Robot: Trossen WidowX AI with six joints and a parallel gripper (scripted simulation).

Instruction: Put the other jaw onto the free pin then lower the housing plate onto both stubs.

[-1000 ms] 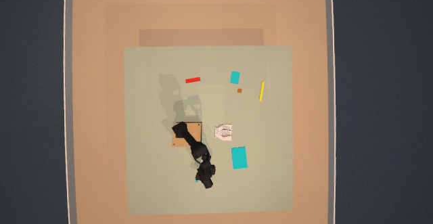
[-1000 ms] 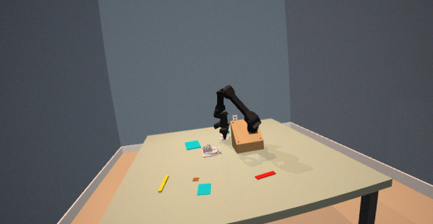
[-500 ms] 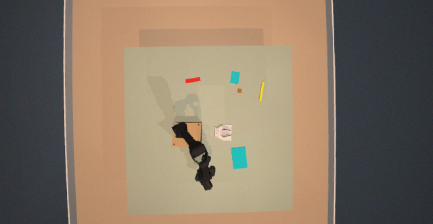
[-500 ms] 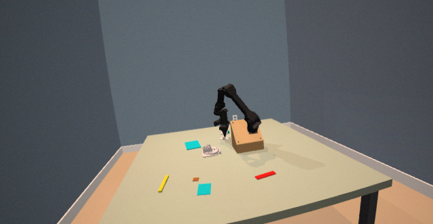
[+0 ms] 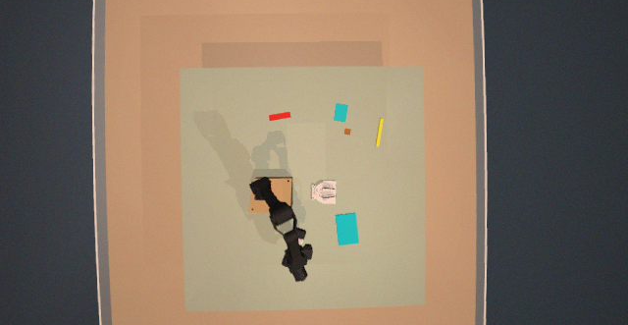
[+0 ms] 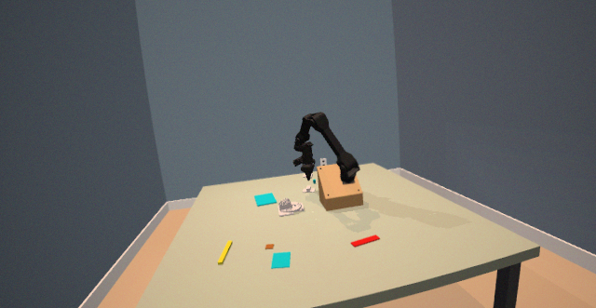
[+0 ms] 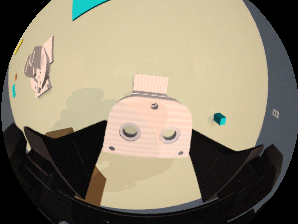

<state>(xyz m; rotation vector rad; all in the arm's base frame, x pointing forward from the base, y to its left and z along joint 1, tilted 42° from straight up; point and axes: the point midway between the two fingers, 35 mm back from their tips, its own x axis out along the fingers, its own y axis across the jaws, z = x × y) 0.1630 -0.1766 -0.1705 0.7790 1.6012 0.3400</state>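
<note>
My gripper (image 5: 302,242) (image 6: 308,177) (image 7: 148,129) is shut on the pale housing plate (image 7: 150,117), which has two large round holes. It holds the plate by its sides above the table. A pale ribbed block (image 7: 150,84) (image 6: 308,190) lies on the table below the plate, partly hidden by it in the wrist view. The pale gripper base with its toothed jaws (image 5: 325,191) (image 6: 290,207) (image 7: 38,70) lies on the table, well away from the held plate. Its pins and the meshing of its teeth are too small to tell.
The arm stands on a brown box (image 5: 282,188) (image 6: 332,178) (image 7: 96,189). A small teal cube (image 7: 220,119) (image 6: 314,181) is near the plate. Two teal sheets (image 5: 347,229) (image 5: 340,112), a red bar (image 5: 280,116), a yellow stick (image 5: 379,133) and an orange square (image 5: 347,132) lie farther off.
</note>
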